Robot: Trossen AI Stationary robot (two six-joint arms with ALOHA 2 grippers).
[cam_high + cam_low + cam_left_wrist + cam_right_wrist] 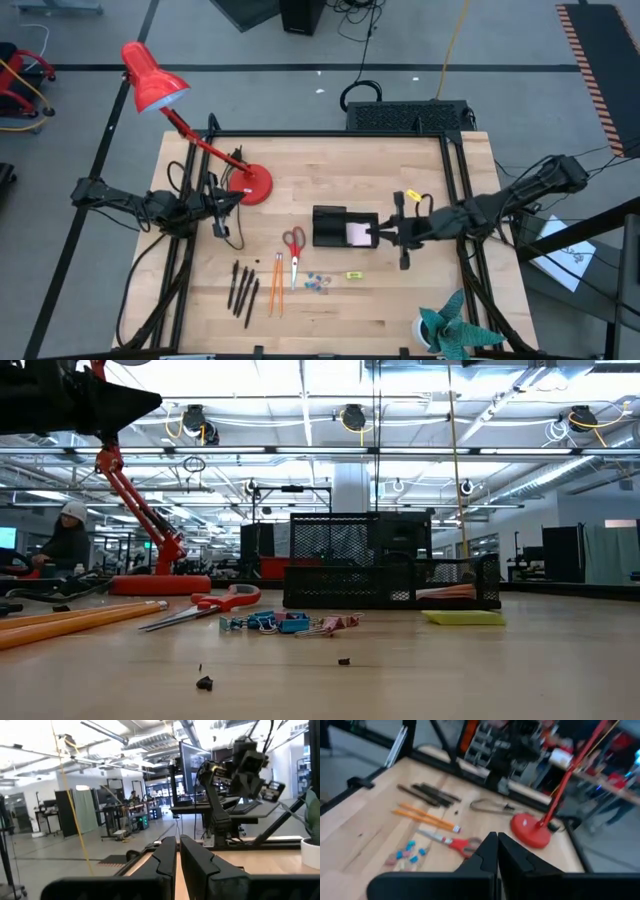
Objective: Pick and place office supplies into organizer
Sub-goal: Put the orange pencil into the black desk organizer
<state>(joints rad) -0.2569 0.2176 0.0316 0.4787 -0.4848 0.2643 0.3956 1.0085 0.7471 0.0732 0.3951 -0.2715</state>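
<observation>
The black organizer (335, 226) stands at mid table with the pale pink note pad (358, 234) lying in its right part. My right gripper (380, 233) hovers shut and empty at the organizer's right end; its shut fingers (490, 854) show in the right wrist view. On the table nearer the front lie red-handled scissors (293, 250), orange pencils (277, 283), dark pens (243, 287), bluish clips (317, 283) and a tiny yellow piece (353, 275). My left gripper (236, 197) waits shut beside the lamp's base, holding nothing.
A red desk lamp (155, 85) reaches over the back left corner, its round base (255, 185) on the table. A teal spiky plant (455, 328) stands at the front right corner. A black box with cables (405, 113) sits behind the far edge.
</observation>
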